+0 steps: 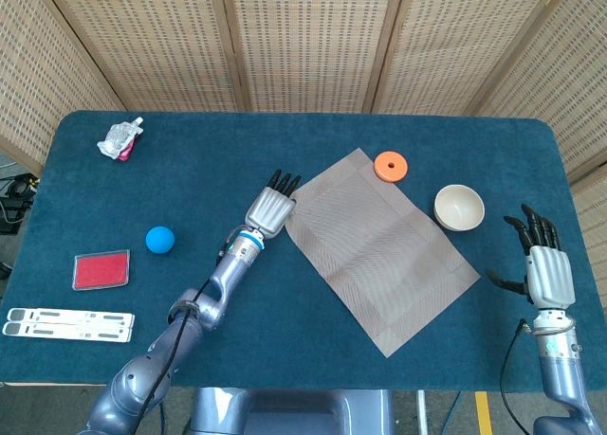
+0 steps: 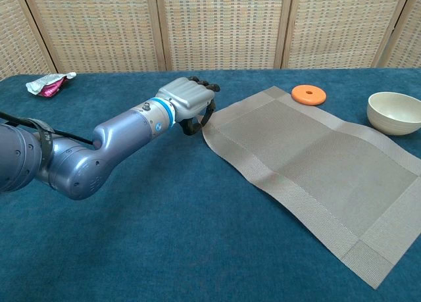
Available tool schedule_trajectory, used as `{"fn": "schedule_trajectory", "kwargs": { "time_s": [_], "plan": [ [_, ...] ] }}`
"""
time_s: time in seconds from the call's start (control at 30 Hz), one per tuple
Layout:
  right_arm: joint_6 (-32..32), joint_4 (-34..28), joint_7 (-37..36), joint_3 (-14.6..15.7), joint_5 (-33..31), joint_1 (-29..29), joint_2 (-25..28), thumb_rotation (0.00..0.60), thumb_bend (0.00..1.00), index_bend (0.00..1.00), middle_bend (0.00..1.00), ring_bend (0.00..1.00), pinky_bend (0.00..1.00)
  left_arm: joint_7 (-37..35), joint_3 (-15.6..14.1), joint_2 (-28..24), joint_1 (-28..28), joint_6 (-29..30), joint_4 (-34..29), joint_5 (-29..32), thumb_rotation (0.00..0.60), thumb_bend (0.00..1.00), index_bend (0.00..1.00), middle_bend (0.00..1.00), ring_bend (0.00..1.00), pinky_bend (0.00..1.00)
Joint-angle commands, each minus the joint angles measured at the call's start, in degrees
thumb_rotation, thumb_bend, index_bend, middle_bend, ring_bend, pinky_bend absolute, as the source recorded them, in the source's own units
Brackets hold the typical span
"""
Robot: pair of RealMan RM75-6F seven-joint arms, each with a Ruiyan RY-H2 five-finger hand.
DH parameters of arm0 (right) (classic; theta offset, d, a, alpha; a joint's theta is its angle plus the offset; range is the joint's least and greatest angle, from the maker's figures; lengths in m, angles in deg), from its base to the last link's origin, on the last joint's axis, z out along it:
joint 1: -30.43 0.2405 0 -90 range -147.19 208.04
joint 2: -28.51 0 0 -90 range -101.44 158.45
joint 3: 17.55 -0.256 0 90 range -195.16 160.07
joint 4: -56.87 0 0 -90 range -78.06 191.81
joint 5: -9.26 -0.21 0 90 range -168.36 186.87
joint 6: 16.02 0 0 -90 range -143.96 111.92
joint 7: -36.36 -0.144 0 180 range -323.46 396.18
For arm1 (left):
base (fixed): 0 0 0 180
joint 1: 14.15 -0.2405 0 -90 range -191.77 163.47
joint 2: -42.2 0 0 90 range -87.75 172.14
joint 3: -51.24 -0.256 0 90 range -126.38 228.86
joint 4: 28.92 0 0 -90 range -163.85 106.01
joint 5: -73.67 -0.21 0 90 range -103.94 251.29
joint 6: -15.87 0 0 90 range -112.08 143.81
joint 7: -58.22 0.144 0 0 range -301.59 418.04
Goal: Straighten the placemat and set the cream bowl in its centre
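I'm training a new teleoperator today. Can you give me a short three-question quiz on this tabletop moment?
1. True or false: the bowl sits on the placemat.
2. Which thing lies closest to the mat's far corner? A) blue ball B) orange disc C) red card
3. Fill in: the left hand is at the mat's ____ corner, as the head view shows it.

Key
1. False: it stands on the cloth, just off the mat's right edge.
2. B
3. Left. Its fingers curl at that corner; whether they pinch it, I cannot tell. The right hand waits apart, fingers spread.
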Motion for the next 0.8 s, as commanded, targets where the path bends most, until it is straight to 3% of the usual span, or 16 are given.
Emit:
{"fn": "schedule_trajectory", "kwargs": {
  "time_s": [0.03, 0.5, 0.8],
  "plan": [
    [0.07, -0.02, 0.05, 0.05, 0.09, 0.01, 0.00, 0.600, 0.28, 0.21, 0.00, 0.00, 0.00, -0.56, -0.60, -0.22, -0.58, 0.86, -0.16, -0.63, 0.600, 0.51, 0.58, 0.00, 0.00, 0.00],
    [2.05, -1.69, 1.39, 1.03, 2.26, -0.37, 0.04, 0.600, 0.28, 0.21, 0.00, 0.00, 0.00, -4.38, -5.88, -5.21, -9.86, 11.43, -5.13, -5.71, 0.600, 0.51, 0.59, 0.00, 0.00, 0.00],
    [3.55, -3.40, 2.49, 1.85, 3.75, -0.91, 0.44, 0.600, 0.28, 0.21, 0.00, 0.00, 0.00, -3.62, -9.49, -12.50, -17.71, 20.81, -15.35, -9.13, 0.600, 0.51, 0.59, 0.00, 0.00, 0.00]
  ]
}}
